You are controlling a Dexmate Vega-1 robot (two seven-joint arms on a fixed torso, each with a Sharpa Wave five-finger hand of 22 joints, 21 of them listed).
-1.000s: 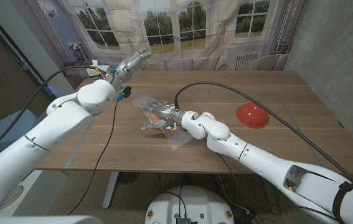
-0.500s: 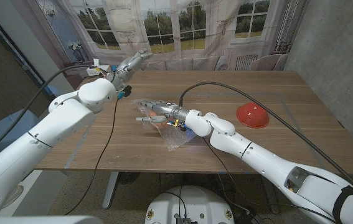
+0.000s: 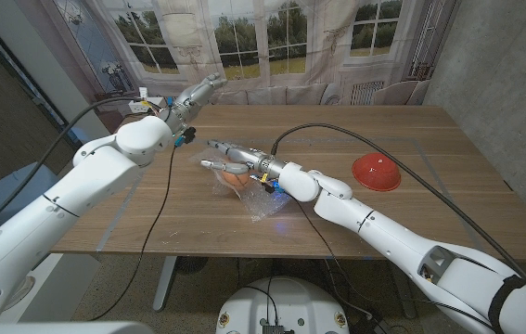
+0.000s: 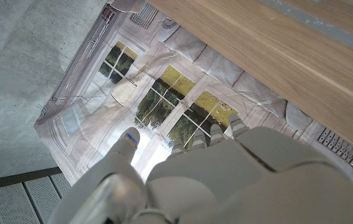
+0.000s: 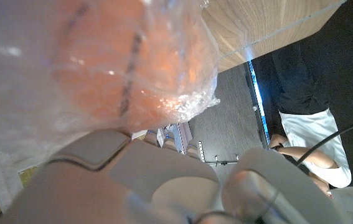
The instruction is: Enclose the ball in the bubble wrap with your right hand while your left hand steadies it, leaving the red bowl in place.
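Note:
The orange ball (image 3: 236, 175) lies left of the table's middle, and the clear bubble wrap (image 3: 264, 206) is bunched over it, trailing toward the front edge. My right hand (image 3: 228, 158) is open and rising just above the ball, with a finger and the thumb sticking out to the left. In the right wrist view the ball (image 5: 123, 65) shows orange through the wrap (image 5: 182, 93), close against my hand (image 5: 139, 180). My left hand (image 3: 198, 93) hangs in the air over the far left corner, fingers straight, away from the wrap. It (image 4: 207, 180) holds nothing. The red bowl (image 3: 376, 173) lies upside down at the right.
Black cables run across the wooden table (image 3: 411, 130) to both arms. A painted window backdrop (image 3: 272, 37) hangs behind the far edge. In the right wrist view a person in a white top (image 5: 310, 134) sits beyond the table.
My right hand rose above the ball, turning, and drew the wrap's left part over it; the flat sheet is now bunched on the ball. Left hand and bowl stayed put.

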